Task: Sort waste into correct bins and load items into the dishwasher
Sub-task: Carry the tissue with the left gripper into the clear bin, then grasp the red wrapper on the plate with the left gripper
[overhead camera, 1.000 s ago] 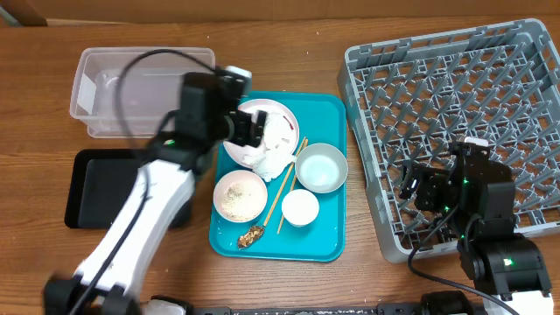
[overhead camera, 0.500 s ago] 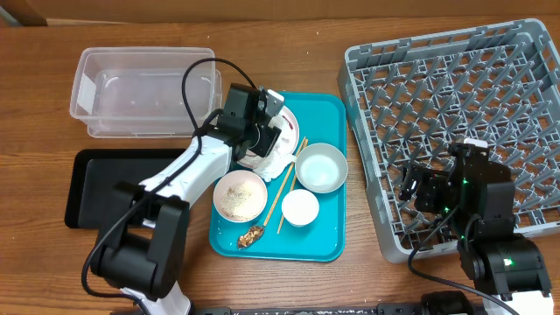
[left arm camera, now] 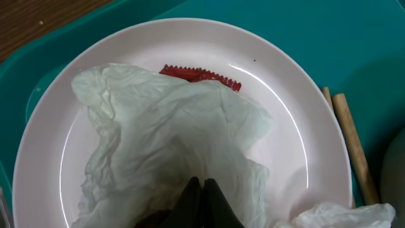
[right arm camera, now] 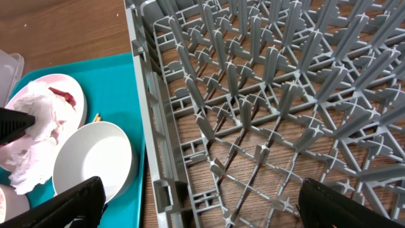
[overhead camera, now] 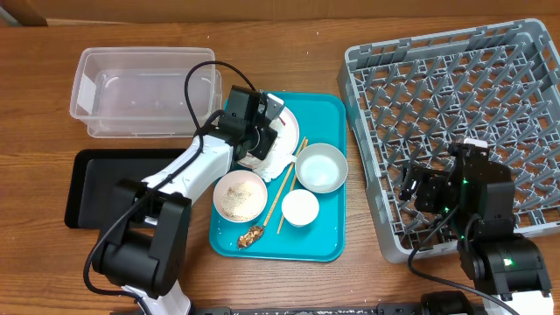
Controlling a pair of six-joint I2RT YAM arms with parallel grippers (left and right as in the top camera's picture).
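Pincer on left arm (left arm camera: 201, 187), fully closed, pinches crumpled white napkin (left arm camera: 158, 126).

Napkin (left arm camera: 158, 145): we see white.
Wrapper (left arm camera: 202, 75): we see red.
Plate (left arm camera: 285, 120): white.
Tray (overhead camera: 319, 241): teal.
Dish rack (overhead camera: 464, 79): grey grid.
Counter (overhead camera: 280, 61): brown wood.

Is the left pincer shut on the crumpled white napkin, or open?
Shut on the crumpled white napkin: the left wrist view shows the left pincer with dark tips together, pinching a fold.
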